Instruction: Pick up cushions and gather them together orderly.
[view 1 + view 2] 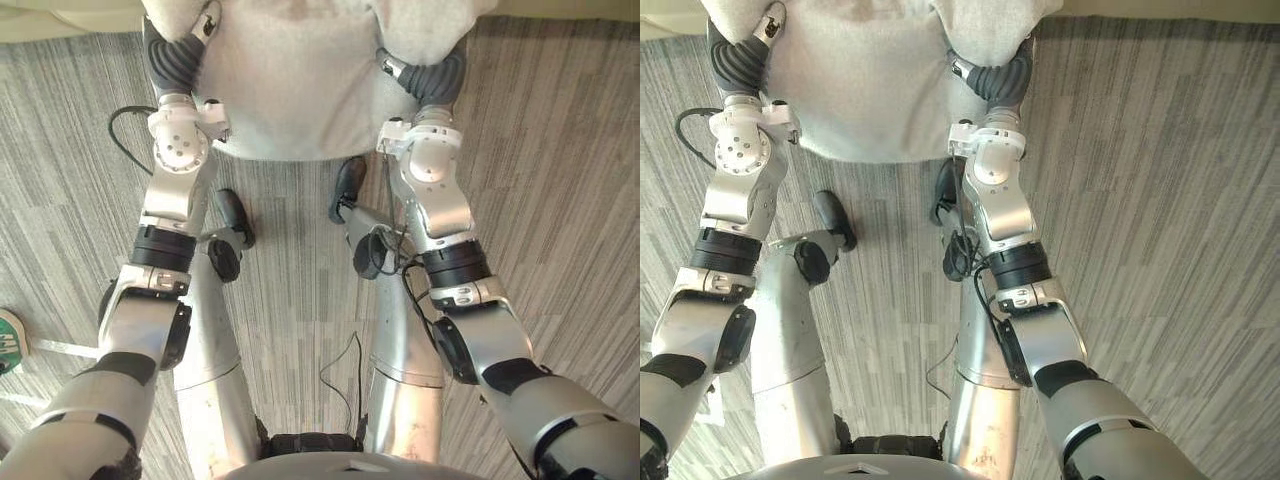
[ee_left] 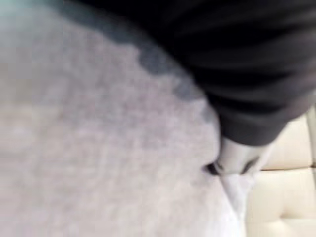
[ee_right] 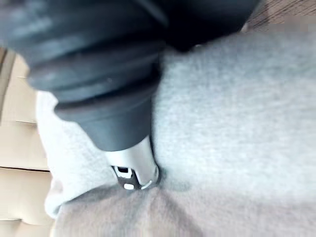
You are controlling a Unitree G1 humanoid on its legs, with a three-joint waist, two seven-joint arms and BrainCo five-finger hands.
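The large pale grey cushion with a soft woven cover (image 1: 290, 90) sits between the robot's two hands, out in front of it above the grey striped carpet (image 1: 560, 200); past it there is a cream padded surface with stitched seams (image 2: 281, 197), most likely a sofa; whether the cushion's far edge rests on that I cannot tell. The left hand (image 1: 178, 60) has the cushion's left side and the right hand (image 1: 435, 75) its right side, at about the same height. Each hand pinches the fabric; in the right wrist view the silver thumb (image 3: 136, 168) digs into the cover and draws a pucker around itself; in the left wrist view the thumb (image 2: 237, 163) presses in the same way beside the dark ribbed cover; the rest of each hand goes round behind the cushion, out of my sight.

From how the cloth dents under one thumb, I judge it light and very soft, with a loose filling; it should sag in the middle and fold if held by one corner alone; the woven cover looks rough enough not to slip, and nothing about it is fragile. The two opposite edges seem the right places to hold, deep enough that the filling is caught and not only the cover; level hands should keep it flat enough to lay squarely against the other cushions.
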